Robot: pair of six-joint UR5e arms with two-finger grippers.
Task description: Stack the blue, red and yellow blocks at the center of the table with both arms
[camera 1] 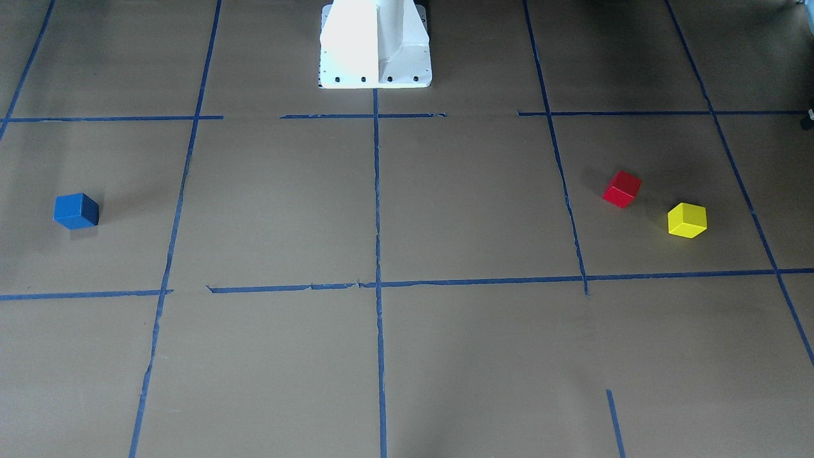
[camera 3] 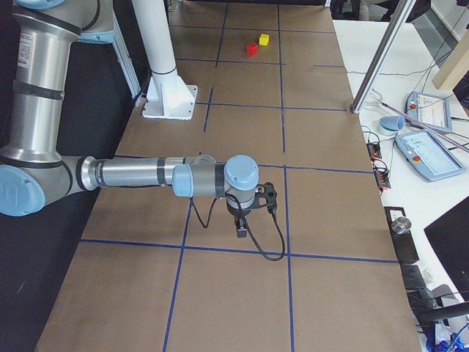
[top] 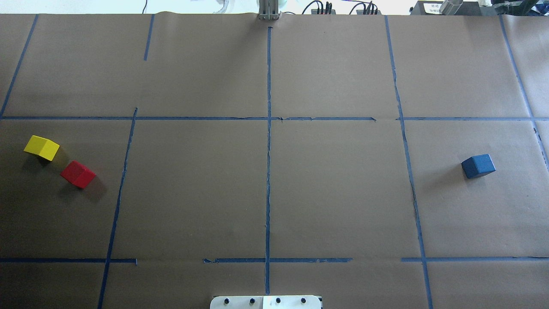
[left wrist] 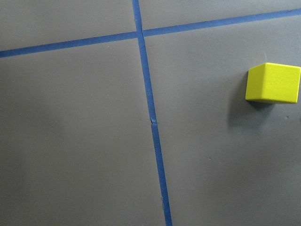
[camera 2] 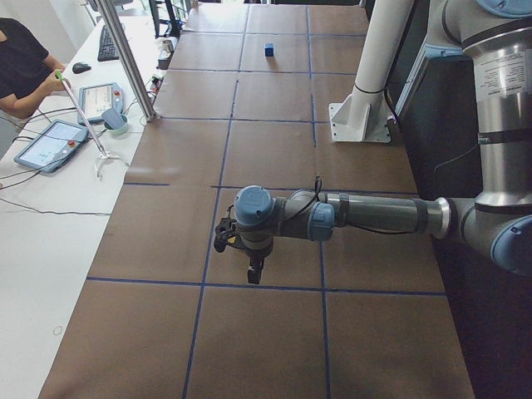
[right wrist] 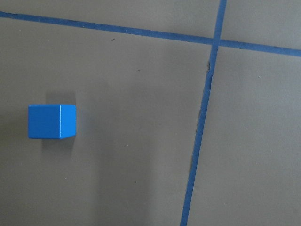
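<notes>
- Exterior front-facing: the blue block (camera 1: 76,211) is seen alone on the brown table (camera 1: 477,203), far to the view's left, on the robot's right side. The red block (camera 1: 622,189) and the yellow block (camera 1: 687,221) lie near each other but apart on the view's right. The central square below the white robot base (camera 1: 375,44), marked off by blue tape lines (camera 1: 377,191), holds no block. No gripper is shown here.
- Overhead exterior: the yellow block (top: 41,147) is found at the left edge, with the red block (top: 78,174) just beside it, nearer the robot and not touching. The blue block (top: 478,166) sits well apart on the right.
- Exterior left: the left arm (camera 2: 374,214) is stretched level over the near end of the table, and the left gripper (camera 2: 253,276) hangs down from it above the paper. Whether its fingers are spread or pressed together cannot be told. The blue block (camera 2: 269,49) is small at the far end. An operator (camera 2: 21,62) is seated at the side bench.
- Exterior right: the right arm (camera 3: 139,174) is likewise held level, with the right gripper (camera 3: 241,231) pointing down over the table. Its finger state cannot be told either. The red block (camera 3: 251,49) and yellow block (camera 3: 264,39) are seen far off.
- Left wrist-mounted: the yellow block (left wrist: 273,83) is shown at the right edge, clear of a tape crossing.
- Right wrist-mounted: the blue block (right wrist: 51,121) is shown at the left, well apart from a tape line.
</notes>
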